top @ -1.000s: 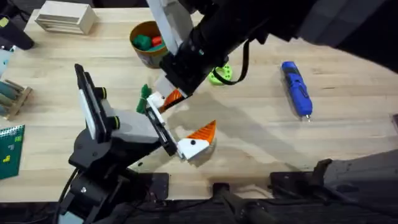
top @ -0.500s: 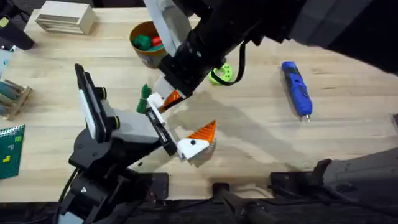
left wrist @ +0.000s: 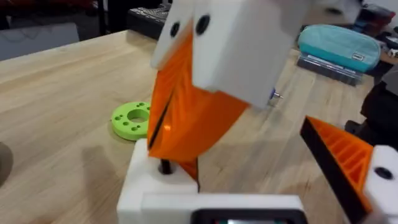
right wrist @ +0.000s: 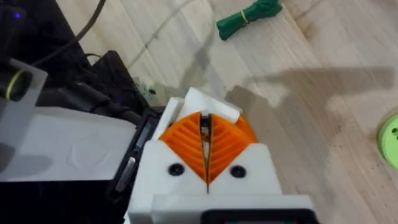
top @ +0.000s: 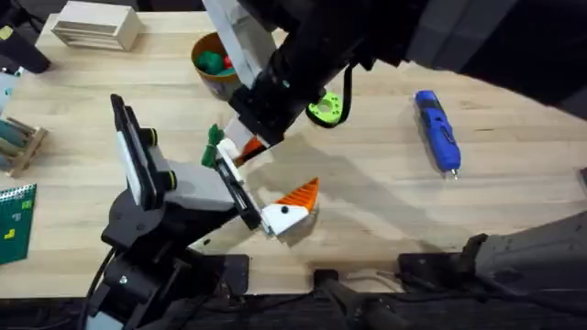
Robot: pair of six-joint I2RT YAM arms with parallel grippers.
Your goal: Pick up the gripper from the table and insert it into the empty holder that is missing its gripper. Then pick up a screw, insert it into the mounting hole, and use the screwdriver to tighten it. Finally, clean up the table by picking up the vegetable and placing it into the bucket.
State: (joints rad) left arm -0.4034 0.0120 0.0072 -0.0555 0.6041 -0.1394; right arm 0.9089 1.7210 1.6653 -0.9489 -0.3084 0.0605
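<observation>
Two sets of fingers meet mid-desk: the right gripper (top: 246,145), pinched closed on a black screw (left wrist: 186,115), has drifted slightly up and left over the last second, easing it into the white holder's hole. The left gripper (top: 261,200) sits spread open, holding nothing. Seating looks nearly done, probably. The screwdriver (top: 437,129), vegetable (top: 214,137) and bucket (top: 213,62) wait on the desk (top: 385,202).

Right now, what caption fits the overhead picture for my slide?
Right claw lowers a black screw into the left arm's white holder, near a green vegetable on the table.
</observation>
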